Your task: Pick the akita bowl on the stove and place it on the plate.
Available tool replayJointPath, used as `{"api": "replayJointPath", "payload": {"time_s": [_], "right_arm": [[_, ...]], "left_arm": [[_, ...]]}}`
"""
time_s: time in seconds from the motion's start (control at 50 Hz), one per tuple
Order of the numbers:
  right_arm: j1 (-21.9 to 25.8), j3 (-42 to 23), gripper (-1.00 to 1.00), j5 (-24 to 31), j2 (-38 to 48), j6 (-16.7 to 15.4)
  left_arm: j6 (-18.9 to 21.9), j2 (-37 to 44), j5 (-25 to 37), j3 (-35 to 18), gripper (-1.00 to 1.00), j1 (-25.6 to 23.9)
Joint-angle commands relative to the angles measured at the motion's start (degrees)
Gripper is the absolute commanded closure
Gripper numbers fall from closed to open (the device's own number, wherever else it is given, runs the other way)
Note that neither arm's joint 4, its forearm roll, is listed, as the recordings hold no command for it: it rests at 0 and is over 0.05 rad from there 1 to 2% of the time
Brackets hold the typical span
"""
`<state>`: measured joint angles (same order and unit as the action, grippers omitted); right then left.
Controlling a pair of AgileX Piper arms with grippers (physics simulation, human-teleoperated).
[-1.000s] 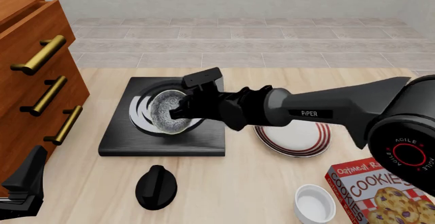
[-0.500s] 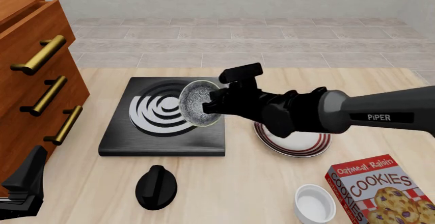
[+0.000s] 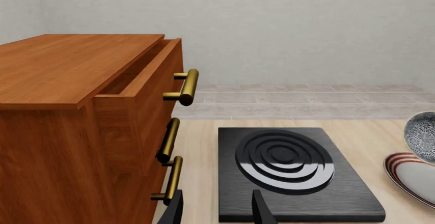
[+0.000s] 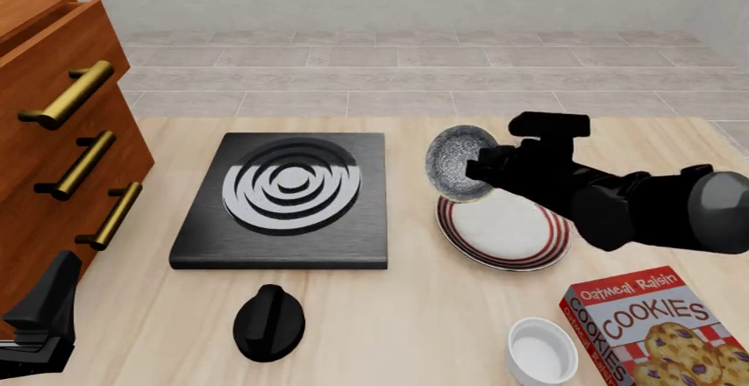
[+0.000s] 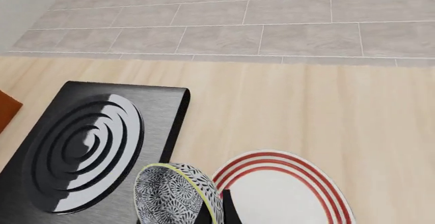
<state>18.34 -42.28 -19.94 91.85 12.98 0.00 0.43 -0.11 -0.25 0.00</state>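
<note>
At the far left of the front view stands a wooden drawer chest, and my left claw sits in the lower left corner below it, well away from the work. Its wrist view shows the two fingers apart with nothing between them.

Moving right, the stove lies flat on the table with its burner rings bare; the bowl is no longer on it. A black knob lies near the frame's bottom, in front of the stove.

Right of centre, the akita bowl hangs in the air, tipped on its side so its mouth faces the stove and the camera. My right claw is clamped on its rim. In the right wrist view both dark fingers show, one on each side of the bowl's wall.

What my next move turns on is this: the plate lies just below and slightly right of the bowl in the frame. The bowl overlaps the plate's upper left rim and is not yet over its middle. I judge it needs a short carry rightward and toward me, levelling the bowl, then a descent.

At the lower right stand a white cup and a cookie box, clear of that path.
</note>
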Motion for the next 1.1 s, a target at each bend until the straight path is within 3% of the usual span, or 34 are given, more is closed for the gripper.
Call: {"api": "replayJointPath", "payload": {"time_s": [0.02,0.2,0.28,0.42,1.1], "right_arm": [[-8.21,3.82,1.00,-1.43,-2.08,0.12],[-12.03,3.98,1.00,-2.91,0.41,-1.00],[-12.12,3.09,1.00,-3.03,3.27,-3.59],[-11.85,1.36,1.00,-3.11,6.70,-4.00],[-9.39,2.28,1.00,-8.47,17.33,-2.08]], "left_arm": [[0.00,0.00,0.00,0.00,-1.00,0.00],[0.00,0.00,0.00,0.00,-1.00,0.00],[0.00,0.00,0.00,0.00,-1.00,0.00],[0.00,0.00,0.00,0.00,-1.00,0.00],[0.00,0.00,0.00,0.00,-1.00,0.00]]}}
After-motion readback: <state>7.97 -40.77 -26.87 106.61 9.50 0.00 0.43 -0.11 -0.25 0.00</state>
